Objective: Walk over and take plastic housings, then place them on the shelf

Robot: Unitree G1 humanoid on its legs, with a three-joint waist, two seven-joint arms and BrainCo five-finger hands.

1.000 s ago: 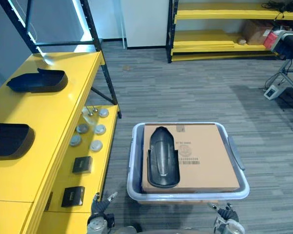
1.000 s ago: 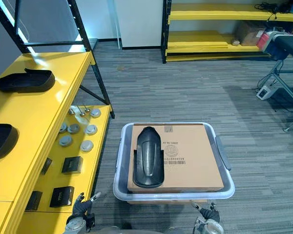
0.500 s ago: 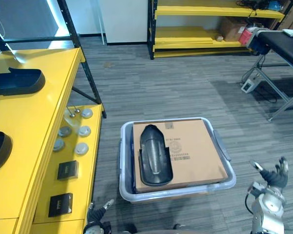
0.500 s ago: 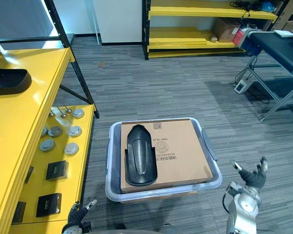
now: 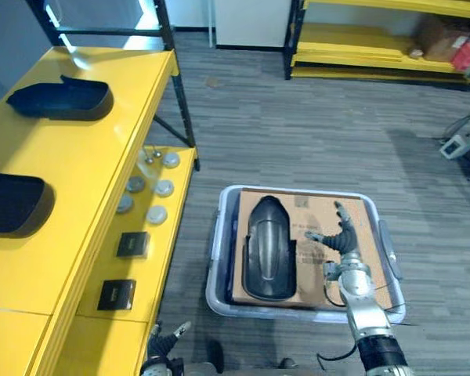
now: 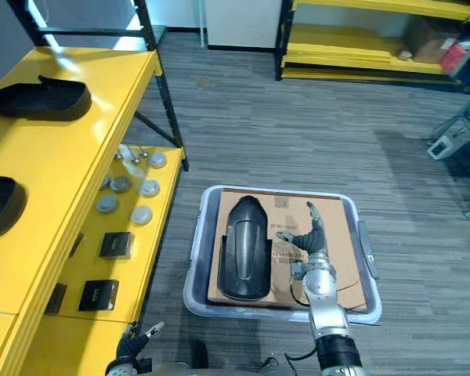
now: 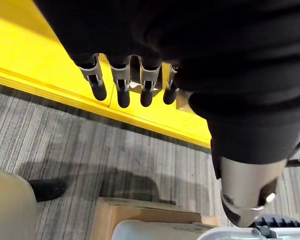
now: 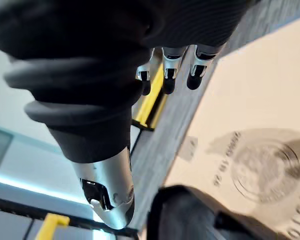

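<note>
A black plastic housing [image 5: 268, 247] lies lengthwise on a cardboard box [image 5: 370, 229] inside a grey bin [image 5: 218, 270] on the floor. My right hand [image 5: 341, 239] hovers over the cardboard just right of the housing, fingers spread and open. In the right wrist view its fingers [image 8: 165, 75] are straight, with the housing [image 8: 190, 215] below the thumb [image 8: 110, 195]. Two more black housings [image 5: 59, 98] [image 5: 12, 204] rest on the yellow shelf top [image 5: 102, 172] at left. My left hand [image 5: 163, 343] hangs low by the shelf's front, open and holding nothing; its fingers [image 7: 122, 85] point at the yellow shelf [image 7: 30, 55].
The lower yellow shelf level holds several round silver discs [image 5: 157, 213] and four small black boxes [image 5: 131, 244]. A black shelf upright [image 5: 176, 86] stands beside the bin. Yellow racks [image 5: 360, 39] line the far wall. Grey carpet lies around the bin.
The camera view has shifted. My right hand has come up from the lower right, beside the bin, to over the cardboard next to the housing. The left hand stays low.
</note>
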